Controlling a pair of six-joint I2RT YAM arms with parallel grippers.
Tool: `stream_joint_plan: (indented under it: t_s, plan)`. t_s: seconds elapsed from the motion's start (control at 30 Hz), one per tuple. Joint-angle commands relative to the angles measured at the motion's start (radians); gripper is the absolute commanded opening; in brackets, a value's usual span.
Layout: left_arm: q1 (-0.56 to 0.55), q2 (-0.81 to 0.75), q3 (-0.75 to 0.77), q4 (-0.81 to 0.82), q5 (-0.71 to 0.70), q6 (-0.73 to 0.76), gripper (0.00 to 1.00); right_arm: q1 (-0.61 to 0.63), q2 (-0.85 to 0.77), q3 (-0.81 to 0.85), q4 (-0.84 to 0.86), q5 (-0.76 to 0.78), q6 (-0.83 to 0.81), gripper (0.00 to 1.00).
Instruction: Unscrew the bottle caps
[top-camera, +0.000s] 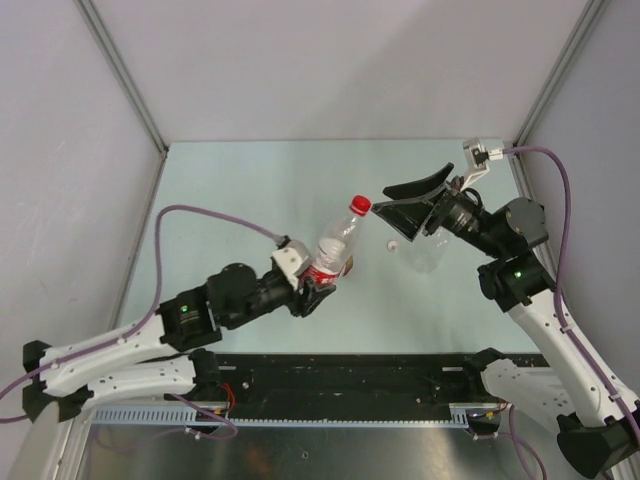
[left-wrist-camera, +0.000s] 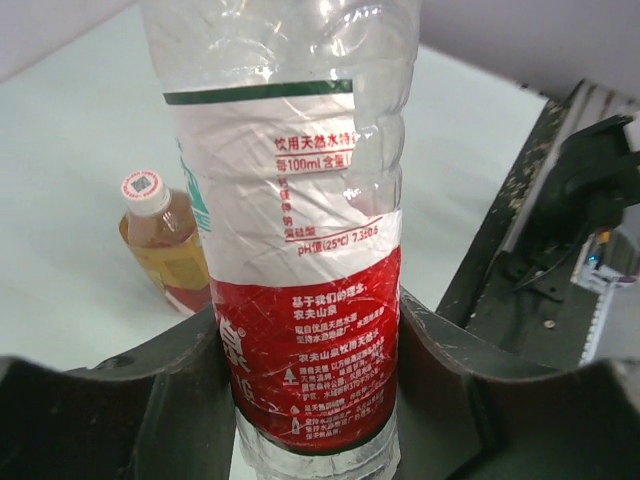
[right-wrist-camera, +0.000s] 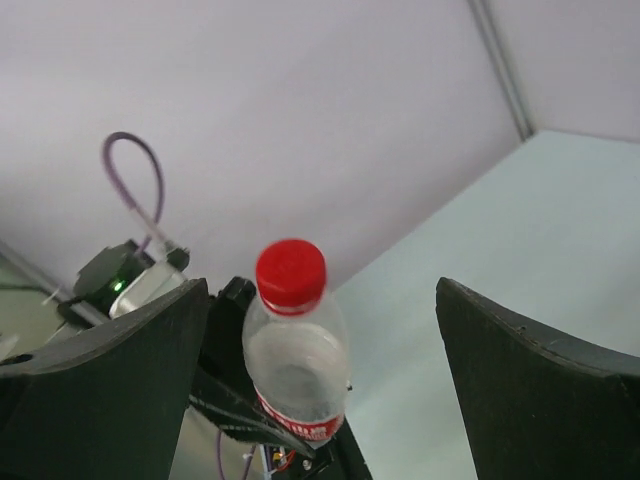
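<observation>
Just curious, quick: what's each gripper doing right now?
Left gripper: closed, holding the red-labelled bottle.
Right gripper: open, holding nothing.

The right claw (right-wrist-camera: 320, 288) stands wide open, the labelled bottle (right-wrist-camera: 297, 372) and its red cap (right-wrist-camera: 291, 272) beyond.
</observation>
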Motion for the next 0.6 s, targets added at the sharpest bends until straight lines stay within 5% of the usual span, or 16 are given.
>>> stream_joint_plan:
  t_s: [0.0,0.33,0.57]
  plan:
    - [-0.022,0.100,0.093,-0.087,-0.124,-0.005,0.00,-0.005,-0.006,0.052,-0.188,0.144,-0.058,0.99]
    - [-0.128,0.305,0.205,-0.220,-0.479,-0.044,0.00,-0.017,-0.002,0.070,-0.375,0.298,-0.088,0.98]
    - [-0.160,0.387,0.256,-0.279,-0.580,-0.050,0.00,-0.028,0.027,0.073,-0.421,0.301,-0.070,0.91]
